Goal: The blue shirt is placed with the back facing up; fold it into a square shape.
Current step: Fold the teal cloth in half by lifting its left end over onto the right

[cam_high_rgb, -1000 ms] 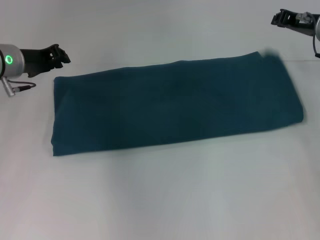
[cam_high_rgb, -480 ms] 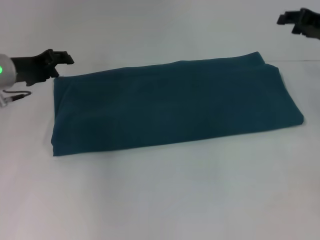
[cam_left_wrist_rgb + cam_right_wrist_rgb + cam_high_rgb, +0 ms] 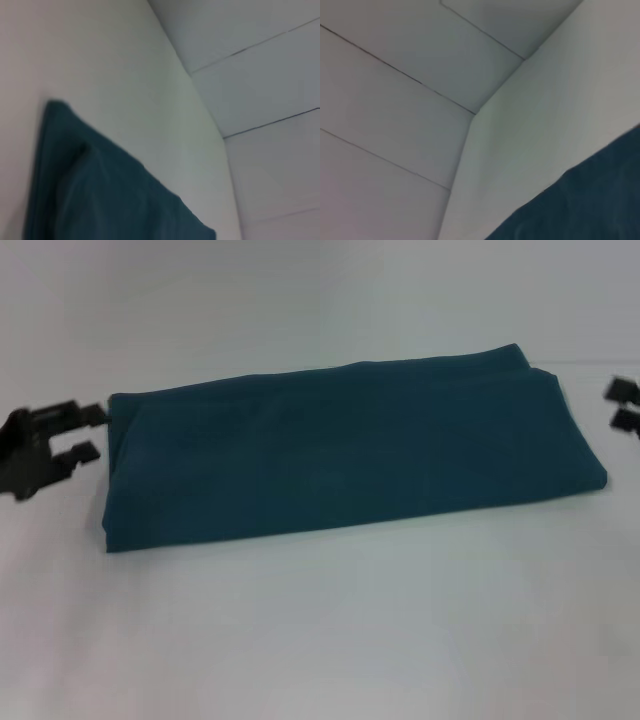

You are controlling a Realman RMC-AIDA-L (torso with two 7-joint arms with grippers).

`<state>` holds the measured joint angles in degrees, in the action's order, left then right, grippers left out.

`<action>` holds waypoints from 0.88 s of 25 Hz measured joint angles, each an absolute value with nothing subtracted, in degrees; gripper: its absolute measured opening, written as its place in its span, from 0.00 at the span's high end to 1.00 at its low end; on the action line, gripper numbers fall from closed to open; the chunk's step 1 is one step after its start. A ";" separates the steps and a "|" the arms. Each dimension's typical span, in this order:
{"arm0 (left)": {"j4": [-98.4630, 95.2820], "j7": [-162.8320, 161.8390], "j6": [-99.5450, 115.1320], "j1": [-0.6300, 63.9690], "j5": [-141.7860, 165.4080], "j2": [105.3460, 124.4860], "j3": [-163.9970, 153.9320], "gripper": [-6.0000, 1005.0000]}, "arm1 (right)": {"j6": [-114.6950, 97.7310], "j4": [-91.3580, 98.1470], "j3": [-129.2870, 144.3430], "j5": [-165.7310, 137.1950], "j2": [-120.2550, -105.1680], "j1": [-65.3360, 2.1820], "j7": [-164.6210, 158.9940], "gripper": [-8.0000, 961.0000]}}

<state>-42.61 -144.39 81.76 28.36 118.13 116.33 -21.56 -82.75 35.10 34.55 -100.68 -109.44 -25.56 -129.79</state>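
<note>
The blue shirt [image 3: 340, 445] lies on the white table as a long folded band running left to right, plain side up. Its cloth also fills the lower part of the left wrist view [image 3: 110, 195] and a corner of the right wrist view [image 3: 585, 205]. My left gripper [image 3: 88, 432] is just off the band's left end, open, nothing between its fingers. At the frame's right edge, beside the band's right end, my right gripper [image 3: 624, 405] stands open with only the fingertips showing.
The white table [image 3: 330, 630] stretches wide in front of the shirt. A pale panelled wall [image 3: 395, 75] rises behind the table's far edge.
Both grippers have moved from behind the shirt's far corners to beside its two short ends. The shirt's far right corner has settled; the rest has not moved.
</note>
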 joint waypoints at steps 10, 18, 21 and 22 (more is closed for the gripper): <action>-39.68 -147.75 84.30 22.24 118.17 118.77 -18.84 0.41 | -92.94 30.96 31.07 -100.20 -110.21 -23.07 -121.82 0.27; -36.49 -150.47 80.07 21.45 118.69 119.52 -19.35 0.41 | -93.75 30.94 31.06 -100.21 -110.24 -24.31 -120.12 0.28; -36.21 -151.16 78.82 21.34 118.69 119.60 -19.36 0.41 | -93.44 30.63 30.87 -100.21 -110.28 -24.32 -119.62 0.28; -36.17 -151.26 78.55 21.35 118.69 119.61 -19.36 0.41 | -93.41 30.57 30.81 -100.21 -110.27 -24.31 -119.57 0.28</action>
<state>-36.17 -151.26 78.55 21.35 118.69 119.61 -19.36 -93.41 30.57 30.81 -100.21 -110.27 -24.31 -119.57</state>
